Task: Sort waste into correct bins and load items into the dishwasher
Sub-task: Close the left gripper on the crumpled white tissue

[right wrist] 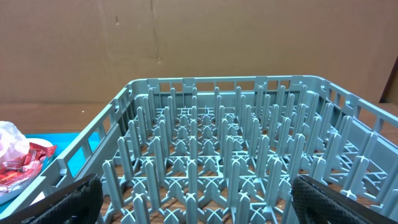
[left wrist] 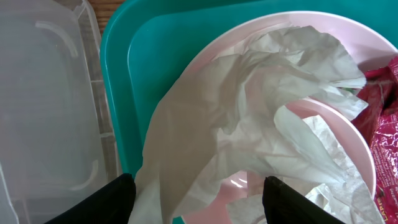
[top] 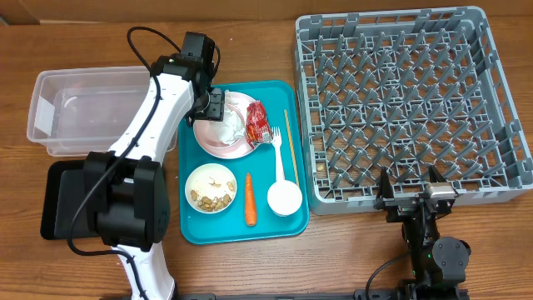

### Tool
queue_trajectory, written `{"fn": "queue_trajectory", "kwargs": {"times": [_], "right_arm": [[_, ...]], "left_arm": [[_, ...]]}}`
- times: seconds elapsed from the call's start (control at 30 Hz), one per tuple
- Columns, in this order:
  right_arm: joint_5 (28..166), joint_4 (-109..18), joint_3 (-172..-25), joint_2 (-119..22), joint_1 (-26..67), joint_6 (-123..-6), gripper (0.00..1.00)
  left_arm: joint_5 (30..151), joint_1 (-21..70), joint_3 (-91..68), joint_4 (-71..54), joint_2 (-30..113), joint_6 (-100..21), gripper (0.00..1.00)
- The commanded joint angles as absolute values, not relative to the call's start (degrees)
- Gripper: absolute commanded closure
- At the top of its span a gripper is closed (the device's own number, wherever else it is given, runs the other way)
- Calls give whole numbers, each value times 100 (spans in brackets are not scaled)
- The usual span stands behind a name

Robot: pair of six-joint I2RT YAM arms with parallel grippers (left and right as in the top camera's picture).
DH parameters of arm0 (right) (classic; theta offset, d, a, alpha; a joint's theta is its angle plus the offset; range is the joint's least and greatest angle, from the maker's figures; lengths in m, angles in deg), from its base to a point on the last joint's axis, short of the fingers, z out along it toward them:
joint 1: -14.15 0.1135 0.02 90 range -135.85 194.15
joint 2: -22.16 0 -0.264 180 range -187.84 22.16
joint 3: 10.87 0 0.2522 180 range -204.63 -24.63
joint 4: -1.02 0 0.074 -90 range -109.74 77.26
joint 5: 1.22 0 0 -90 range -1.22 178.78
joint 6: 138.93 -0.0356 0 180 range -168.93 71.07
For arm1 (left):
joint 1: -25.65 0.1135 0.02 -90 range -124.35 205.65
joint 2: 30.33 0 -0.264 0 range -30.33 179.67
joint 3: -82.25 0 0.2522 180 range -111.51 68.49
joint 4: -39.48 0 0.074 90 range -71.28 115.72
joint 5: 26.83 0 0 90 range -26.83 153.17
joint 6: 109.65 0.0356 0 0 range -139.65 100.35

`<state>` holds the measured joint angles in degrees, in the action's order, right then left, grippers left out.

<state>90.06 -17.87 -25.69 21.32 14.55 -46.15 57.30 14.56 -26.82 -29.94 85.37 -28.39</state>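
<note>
My left gripper (top: 215, 104) is open over the left side of the pale pink plate (top: 218, 142). Its fingers (left wrist: 199, 202) straddle a crumpled white napkin (left wrist: 249, 106) lying on the plate (left wrist: 367, 37) without closing on it. The napkin (top: 230, 125) and the red wrapper (top: 256, 122) rest on that plate. A fork (top: 277, 154), a chopstick (top: 287, 137), a carrot (top: 250, 202), a bowl of beige bits (top: 211, 188) and a white cup (top: 284, 197) lie on the teal tray (top: 191, 229). My right gripper (top: 412, 197) is open and empty at the grey dish rack's (top: 408, 108) front edge.
The clear tub (top: 83, 108) stands left of the teal tray, with the black tray (top: 60, 200) in front of it, partly under my left arm. In the right wrist view the rack's pegs (right wrist: 217, 155) fill the frame, and the wrapper (right wrist: 18, 167) shows at the left.
</note>
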Motion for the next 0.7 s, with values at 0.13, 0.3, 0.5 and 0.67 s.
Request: {"fn": "queue_trajectory", "kwargs": {"times": [0.13,0.3,0.5,0.67], "right_arm": [[9019,-1745,-2508,2193,1435,-4608,0],[9019,-1745,-2508,2193,1435,-4608,0],[9019,-1743,-2508,2193,1435,-4608,0],[9019,-1745,-2508,2193,1435,-4608,0]], "left_arm": [[5660,1524,-2800,-2970,8615,-2891,41],[5663,1524,-2800,-2975,8615,-2889,62],[5663,1524,-2800,-2975,8615,-2889,75],[5678,1524,-2800,-2988,8615,-2891,70]]}}
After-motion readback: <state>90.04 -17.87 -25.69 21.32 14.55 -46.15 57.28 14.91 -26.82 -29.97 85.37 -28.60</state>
